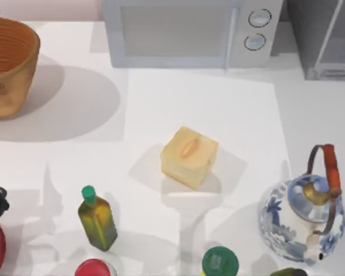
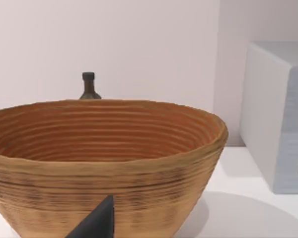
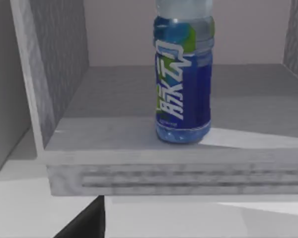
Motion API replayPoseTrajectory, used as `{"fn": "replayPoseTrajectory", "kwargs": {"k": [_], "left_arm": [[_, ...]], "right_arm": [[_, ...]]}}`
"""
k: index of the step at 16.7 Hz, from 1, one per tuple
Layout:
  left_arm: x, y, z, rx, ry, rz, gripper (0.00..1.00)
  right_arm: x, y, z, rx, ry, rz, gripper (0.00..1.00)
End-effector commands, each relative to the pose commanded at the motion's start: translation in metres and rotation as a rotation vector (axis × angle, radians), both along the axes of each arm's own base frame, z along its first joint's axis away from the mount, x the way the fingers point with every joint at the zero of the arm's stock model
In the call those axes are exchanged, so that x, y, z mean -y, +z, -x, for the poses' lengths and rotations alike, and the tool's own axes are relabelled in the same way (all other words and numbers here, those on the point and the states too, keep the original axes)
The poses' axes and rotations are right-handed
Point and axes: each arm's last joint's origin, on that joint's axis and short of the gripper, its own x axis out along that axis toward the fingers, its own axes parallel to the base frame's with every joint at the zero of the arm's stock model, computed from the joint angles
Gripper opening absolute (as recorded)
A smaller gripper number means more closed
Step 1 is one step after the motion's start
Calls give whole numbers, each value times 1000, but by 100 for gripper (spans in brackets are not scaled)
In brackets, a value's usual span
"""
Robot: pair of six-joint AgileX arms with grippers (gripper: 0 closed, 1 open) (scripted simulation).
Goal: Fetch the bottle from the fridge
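1. The blue-labelled plastic bottle (image 3: 184, 79) with white lettering stands upright on the grey floor of the grey box-shaped fridge (image 3: 139, 148), near the front edge, as the right wrist view shows.
2. In the top view the fridge (image 1: 322, 40) sits at the table's 1 o'clock corner, its front open.
3. The white microwave (image 1: 190, 31) with two round knobs stands at 12 o'clock, just beside the fridge.
4. The woven brown basket (image 1: 8, 63) sits at 10 o'clock; the left wrist view faces its wall.
5. The pale yellow cube block (image 1: 188, 156) lies at table centre.
6. The blue-and-white porcelain teapot (image 1: 302, 215) stands at 4 o'clock.
7. The olive-green square bottle (image 1: 96, 219) stands at 7 o'clock.
8. Left and right gripper states: cannot tell; a dark finger edge alone is visible in each wrist view.
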Motion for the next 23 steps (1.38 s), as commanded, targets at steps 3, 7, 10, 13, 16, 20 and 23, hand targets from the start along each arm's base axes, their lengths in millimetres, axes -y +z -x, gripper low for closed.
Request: {"fn": "replayPoseTrajectory", "kwargs": {"k": [3, 7, 10, 13, 16, 20, 23], "left_arm": [[0, 0, 0, 0, 0, 0, 100], [0, 0, 0, 0, 0, 0, 100], [0, 0, 0, 0, 0, 0, 100], [0, 0, 0, 0, 0, 0, 100], [0, 0, 0, 0, 0, 0, 100], [0, 0, 0, 0, 0, 0, 100], [0, 0, 0, 0, 0, 0, 100]], "right_arm": [[14, -12, -5, 20, 0, 7, 100], [23, -21, -7, 38, 1, 17, 100], [23, -21, -7, 39, 1, 17, 100], [22, -21, -7, 39, 5, 18, 100], [24, -9, -24, 112, 32, 71, 100], [26, 10, -77, 210, 66, 125, 100], [22, 12, -128, 209, 67, 108, 100]]}}
